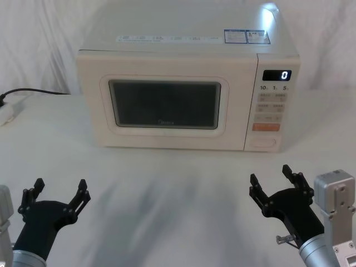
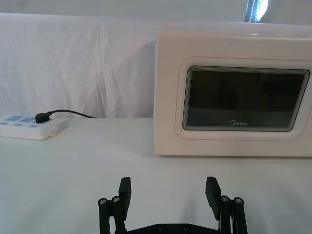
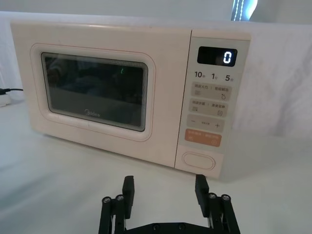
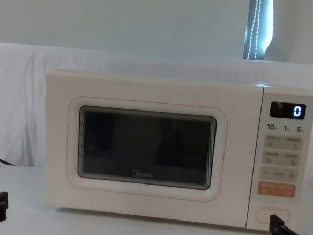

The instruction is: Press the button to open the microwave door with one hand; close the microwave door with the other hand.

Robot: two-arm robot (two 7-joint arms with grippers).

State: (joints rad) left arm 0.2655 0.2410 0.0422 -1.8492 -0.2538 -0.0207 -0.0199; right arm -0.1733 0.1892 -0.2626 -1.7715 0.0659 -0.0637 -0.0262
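Note:
The cream microwave [image 1: 183, 61] stands at the back middle of the table, its door [image 1: 167, 103] shut flush and the display reading 0. The pill-shaped button [image 1: 263, 142] sits at the bottom of the control strip, under the orange key; it also shows in the right wrist view as the button [image 3: 199, 161] and in the chest view as the button [image 4: 272, 215]. My left gripper [image 1: 60, 190] is open near the table's front left, well short of the door [image 2: 243, 100]. My right gripper [image 1: 271, 176] is open at the front right, short of the button, touching nothing.
A white power strip [image 1: 6, 113] with a black cable [image 1: 39, 92] lies at the far left of the table, beside the microwave. White cloth covers the table [image 1: 167, 189] and hangs behind it. Bare tabletop lies between the grippers and the microwave.

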